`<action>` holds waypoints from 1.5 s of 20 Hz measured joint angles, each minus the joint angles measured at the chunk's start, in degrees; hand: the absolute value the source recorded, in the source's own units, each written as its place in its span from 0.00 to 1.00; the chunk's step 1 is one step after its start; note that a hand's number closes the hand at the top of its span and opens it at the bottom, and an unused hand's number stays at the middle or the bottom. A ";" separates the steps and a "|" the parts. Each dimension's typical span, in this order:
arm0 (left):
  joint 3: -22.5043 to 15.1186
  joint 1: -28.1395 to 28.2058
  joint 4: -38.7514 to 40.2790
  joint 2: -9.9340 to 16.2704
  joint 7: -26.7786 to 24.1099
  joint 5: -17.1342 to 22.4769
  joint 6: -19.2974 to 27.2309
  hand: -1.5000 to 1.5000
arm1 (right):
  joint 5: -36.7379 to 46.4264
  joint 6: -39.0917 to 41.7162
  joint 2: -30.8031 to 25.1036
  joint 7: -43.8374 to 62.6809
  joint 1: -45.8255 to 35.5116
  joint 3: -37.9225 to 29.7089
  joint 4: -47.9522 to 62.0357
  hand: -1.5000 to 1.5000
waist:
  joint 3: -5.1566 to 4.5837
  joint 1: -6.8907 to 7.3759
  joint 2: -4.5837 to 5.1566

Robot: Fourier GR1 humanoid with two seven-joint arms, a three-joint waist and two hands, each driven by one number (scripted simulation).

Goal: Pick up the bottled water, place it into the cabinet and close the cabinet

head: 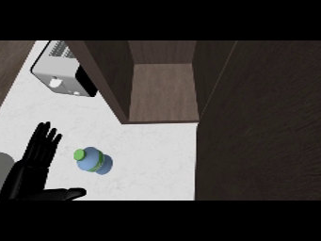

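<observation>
The cabinet point(164, 89) was found open above the white counter point(149, 155). The left hand point(34, 164) was seen spread wide, holding nothing, just left of the bottled water point(94, 160). The bottle was observed upright on the counter, long axis vertical, green cap uppermost.

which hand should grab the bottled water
Left, probably. The left hand is open beside the bottled water on the counter, fingers straight. The right hand is out of view.
</observation>
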 measured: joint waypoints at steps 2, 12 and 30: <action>0.67 -1.85 4.86 -0.22 -2.51 -0.25 -0.23 0.00 | 0.26 0.38 -0.56 -1.58 1.23 0.22 0.08 0.00 | 0.00 -0.03 0.02; 3.80 -11.29 31.48 1.38 -17.60 -1.57 -5.23 0.00 | 1.21 -0.28 -1.99 -6.05 5.11 3.54 0.01 0.00 | -0.06 -0.25 0.16; 3.92 -23.41 63.95 1.34 -47.08 -9.46 -5.32 1.00 | 2.25 -1.97 -6.07 -12.32 9.33 5.18 -0.02 0.00 | 0.44 -0.28 0.03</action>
